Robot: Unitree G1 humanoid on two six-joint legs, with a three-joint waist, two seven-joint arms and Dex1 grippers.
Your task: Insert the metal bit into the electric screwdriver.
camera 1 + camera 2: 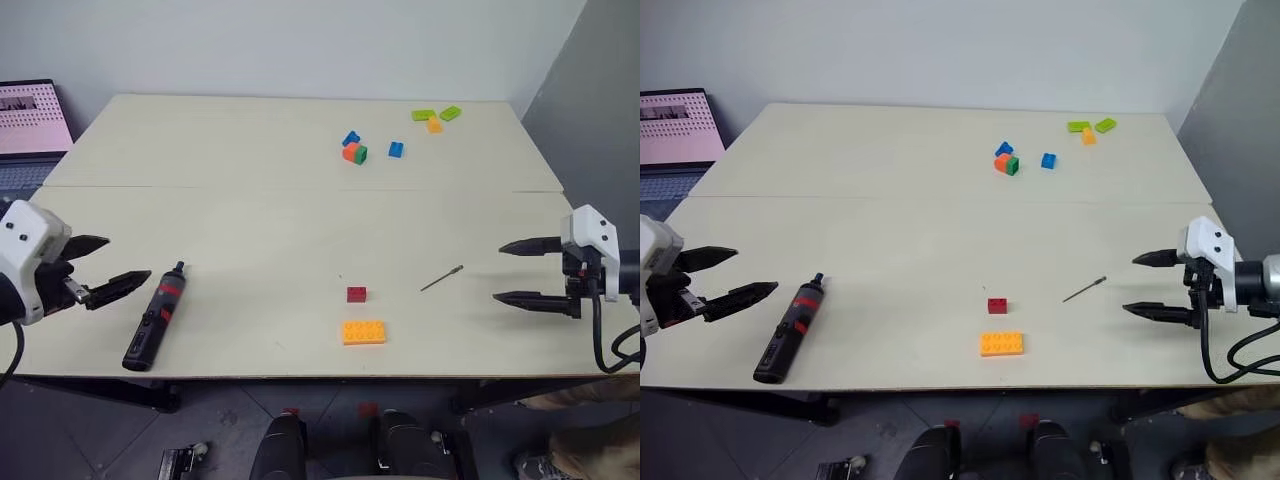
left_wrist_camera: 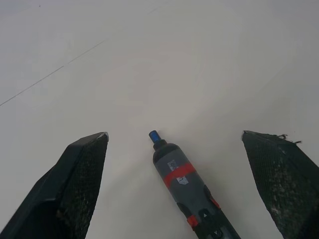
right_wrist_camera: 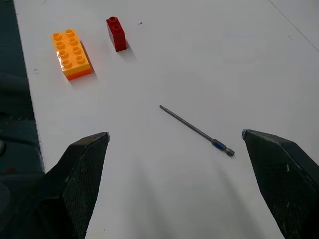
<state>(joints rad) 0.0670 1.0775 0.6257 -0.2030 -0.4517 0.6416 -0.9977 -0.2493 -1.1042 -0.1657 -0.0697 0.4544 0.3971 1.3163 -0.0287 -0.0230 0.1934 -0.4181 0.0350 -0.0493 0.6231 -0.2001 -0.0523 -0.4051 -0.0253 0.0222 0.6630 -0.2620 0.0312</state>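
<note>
Seeing both claws spread wide, empty: left gripper (image 1: 108, 265), right gripper (image 1: 512, 272). Screwdriver (image 1: 155, 316) at table's (image 1: 250, 230) 8 o'clock, rear end cut off in our wrist view. Bit (image 1: 441, 278) at 4 o'clock.

A robotics test room or lab. A plain pale desk (image 1: 250, 230), made of two tops joined along a seam, stands against a bare white wall (image 1: 300, 45). Small toy bricks (image 1: 355, 152) lie scattered on the desk, and a laptop (image 1: 30, 125) with a lit screen sits beside its far left corner.
</note>
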